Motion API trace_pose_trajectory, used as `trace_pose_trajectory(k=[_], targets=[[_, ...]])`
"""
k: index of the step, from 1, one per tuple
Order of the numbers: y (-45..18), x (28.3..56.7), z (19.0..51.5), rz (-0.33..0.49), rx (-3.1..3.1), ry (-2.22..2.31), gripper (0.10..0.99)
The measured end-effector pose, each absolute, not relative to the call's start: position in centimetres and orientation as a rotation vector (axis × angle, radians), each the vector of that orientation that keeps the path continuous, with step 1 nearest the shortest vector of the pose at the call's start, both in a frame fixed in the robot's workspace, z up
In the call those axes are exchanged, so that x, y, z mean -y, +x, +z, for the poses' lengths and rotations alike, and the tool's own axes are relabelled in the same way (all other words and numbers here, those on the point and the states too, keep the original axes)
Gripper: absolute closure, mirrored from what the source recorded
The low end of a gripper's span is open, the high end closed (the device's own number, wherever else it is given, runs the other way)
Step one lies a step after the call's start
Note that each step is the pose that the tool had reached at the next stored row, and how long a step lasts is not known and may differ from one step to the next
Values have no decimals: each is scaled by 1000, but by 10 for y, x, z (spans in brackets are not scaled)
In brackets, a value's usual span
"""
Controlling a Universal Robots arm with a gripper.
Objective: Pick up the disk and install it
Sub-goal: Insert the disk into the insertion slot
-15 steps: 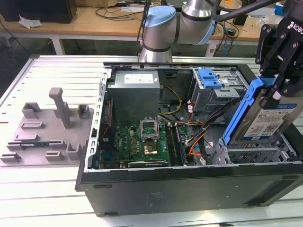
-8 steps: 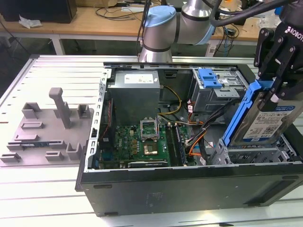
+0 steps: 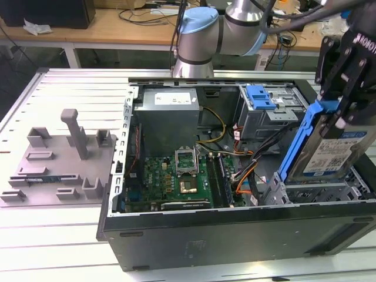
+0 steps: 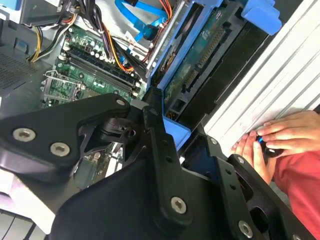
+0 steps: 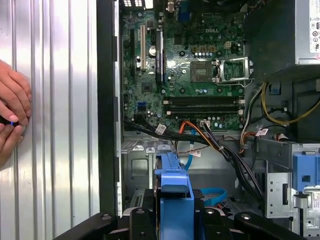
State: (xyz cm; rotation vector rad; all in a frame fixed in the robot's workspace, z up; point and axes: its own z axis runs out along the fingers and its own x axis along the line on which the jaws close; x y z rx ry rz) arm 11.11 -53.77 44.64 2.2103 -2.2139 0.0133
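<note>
Half done: the gripper [image 3: 343, 108] clasps the disk [image 3: 332, 150], tilted above the drive cage [image 3: 317, 191] (computer case's [image 3: 235, 235] near corner, exterior view's right); it is not yet seated.

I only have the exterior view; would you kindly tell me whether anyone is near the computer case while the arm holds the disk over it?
Observer: Yes. In the first wrist view a person's hands rest on the ribbed table beside the case, around a small black object.
Operator: Thank you. What lies beneath the disk?
Observer: A metal drive bay, with a blue cable curled near it.
Operator: And its hidden face?
Observer: The second wrist view shows a green circuit board there.
</note>
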Motion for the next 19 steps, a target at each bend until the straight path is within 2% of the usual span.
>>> trace_pose_trajectory(k=[5,19], targets=[[113,537,470,7,2211,2206,722],[118,537,466,-18,2244,2150,722]])
